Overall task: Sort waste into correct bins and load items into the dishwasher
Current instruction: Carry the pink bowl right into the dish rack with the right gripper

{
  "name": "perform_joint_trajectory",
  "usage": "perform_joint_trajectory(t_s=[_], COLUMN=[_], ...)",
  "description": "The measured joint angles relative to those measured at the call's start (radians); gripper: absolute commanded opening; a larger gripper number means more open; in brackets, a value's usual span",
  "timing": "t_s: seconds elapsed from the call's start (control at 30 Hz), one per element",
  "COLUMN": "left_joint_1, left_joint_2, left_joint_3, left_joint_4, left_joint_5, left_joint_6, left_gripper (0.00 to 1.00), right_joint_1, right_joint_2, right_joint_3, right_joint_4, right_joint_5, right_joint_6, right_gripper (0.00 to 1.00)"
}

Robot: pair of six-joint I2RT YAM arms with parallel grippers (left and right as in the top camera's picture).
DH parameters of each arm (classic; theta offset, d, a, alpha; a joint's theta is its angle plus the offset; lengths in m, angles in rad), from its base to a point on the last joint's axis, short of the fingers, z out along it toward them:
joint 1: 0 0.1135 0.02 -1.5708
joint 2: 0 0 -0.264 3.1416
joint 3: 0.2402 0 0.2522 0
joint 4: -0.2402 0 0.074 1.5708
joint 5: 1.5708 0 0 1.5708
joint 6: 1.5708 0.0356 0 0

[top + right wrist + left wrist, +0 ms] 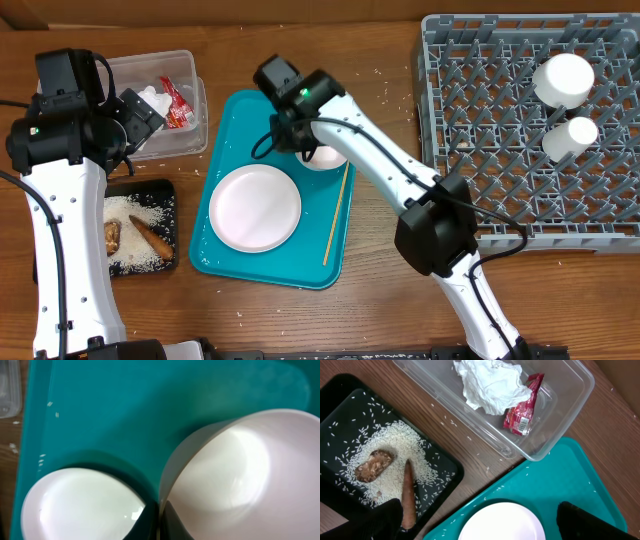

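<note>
– Wooden surface (380,40), teal tray (235,120) in the middle, grey rack (500,130) off to the right. Where is the bowl?

– The bowl (235,475) sits at the far right part of the tray, just beside the plate (254,207). The right pincer (158,512) is clenched on its rim, one finger inside the wall and one outside.

– Is it off the tray yet?

– The pictures do not tell. Its mouth seems to face up, toward the wrist camera.

– How would it handle?

– Probably light and stiff, but glossy, so a thin rim pinch could slip or let it swing. It looks breakable, so it wants a gentle carry to the rack, where two white cups (563,78) are already upturned among the pegs.

– And the left arm?

– The left pincer (480,522) hangs released, jaws wide, over the far edge of the black tray (165,190). It holds nothing. The clear tub (190,70) just beyond holds a napkin (490,385) and a red wrapper (522,407).

– What about the stick?

– The stick (336,215) lies flat on the tray near its right edge, its long axis running from beside the bowl toward the near edge and leaning slightly left. It looks thin, light and rigid, and lying so low it is best pinched across its middle.
</note>
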Motion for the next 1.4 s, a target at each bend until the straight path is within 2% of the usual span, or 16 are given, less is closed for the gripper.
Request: perform_joint_trajectory(t_s=[0.17, 0.33, 0.63, 0.83, 0.93, 1.13, 1.27, 1.4], left_joint_1=[0.0, 0.0, 0.0, 0.0, 0.0, 0.0, 0.0, 0.0], left_joint_2=[0.0, 0.0, 0.0, 0.0, 0.0, 0.0, 0.0, 0.0], left_joint_3=[0.0, 0.0, 0.0, 0.0, 0.0, 0.0, 0.0, 0.0], left_joint_4=[0.0, 0.0, 0.0, 0.0, 0.0, 0.0, 0.0, 0.0], left_joint_5=[0.0, 0.0, 0.0, 0.0, 0.0, 0.0, 0.0, 0.0], left_joint_6=[0.0, 0.0, 0.0, 0.0, 0.0, 0.0, 0.0, 0.0], left_gripper=[1.0, 1.0, 1.0, 1.0, 1.0, 1.0, 1.0, 1.0], right_joint_1=[-0.042, -0.156, -0.476, -0.673, -0.723, -0.789, -0.852, -0.912], right_joint_2=[0.0, -0.003, -0.05, -0.142, -0.254, -0.533, -0.6, -0.582], right_joint_3=[0.18, 0.333, 0.35, 0.346, 0.289, 0.019, -0.145, -0.299], right_joint_4=[-0.175, -0.372, -0.377, -0.378, -0.378, -0.381, -0.362, -0.234], right_joint_5=[-0.001, 0.005, -0.106, -0.224, -0.23, -0.155, -0.13, -0.21], right_joint_6=[0.0, -0.002, -0.083, -0.138, -0.167, -0.191, -0.2, -0.259], right_gripper=[0.04, 0.04, 0.04, 0.04, 0.04, 0.04, 0.04, 0.04])
